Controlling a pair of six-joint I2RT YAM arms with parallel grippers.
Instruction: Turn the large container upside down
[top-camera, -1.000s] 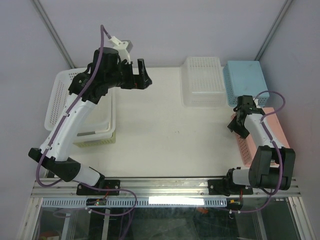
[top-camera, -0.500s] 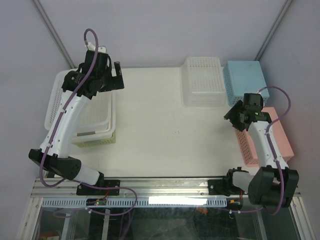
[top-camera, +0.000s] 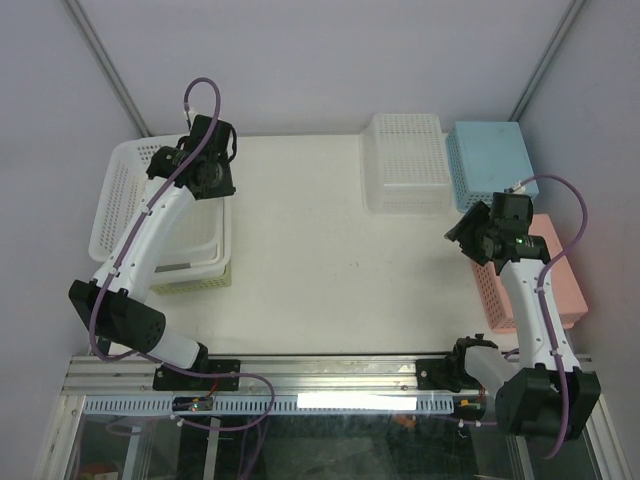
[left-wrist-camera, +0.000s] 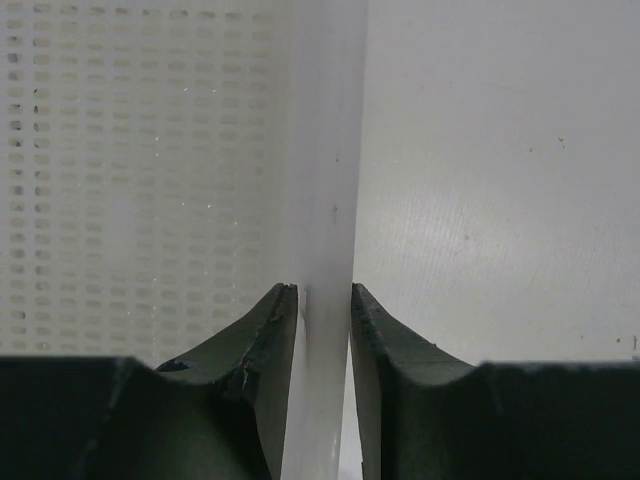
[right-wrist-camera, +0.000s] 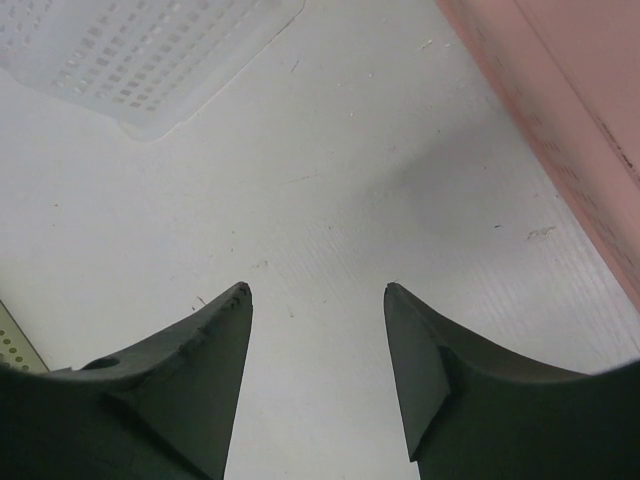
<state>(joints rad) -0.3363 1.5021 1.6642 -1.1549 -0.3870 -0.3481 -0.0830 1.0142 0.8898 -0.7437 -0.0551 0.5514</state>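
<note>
The large container (top-camera: 118, 205) is a white perforated basket with a wide flared rim, standing open side up at the table's left edge. My left gripper (top-camera: 214, 188) reaches down onto its right-hand rim near the far corner. In the left wrist view the left gripper (left-wrist-camera: 323, 290) is shut on that smooth white rim (left-wrist-camera: 325, 150), with one finger on each side of it; the perforated wall (left-wrist-camera: 130, 180) lies to the left. My right gripper (top-camera: 463, 232) hovers over bare table at the right and stands open; the right wrist view shows the right gripper (right-wrist-camera: 318, 288) with nothing between its fingers.
A yellow-green basket (top-camera: 192, 281) pokes out under the large container's near right corner. An upturned white perforated basket (top-camera: 405, 160) and a light blue one (top-camera: 492, 162) stand at the back right. A pink basket (top-camera: 545, 275) lies along the right edge, close to my right arm.
My left arm swung left and dropped onto the large container's right rim, and its jaws closed on it. The right arm rose and shifted slightly, jaws still apart.
</note>
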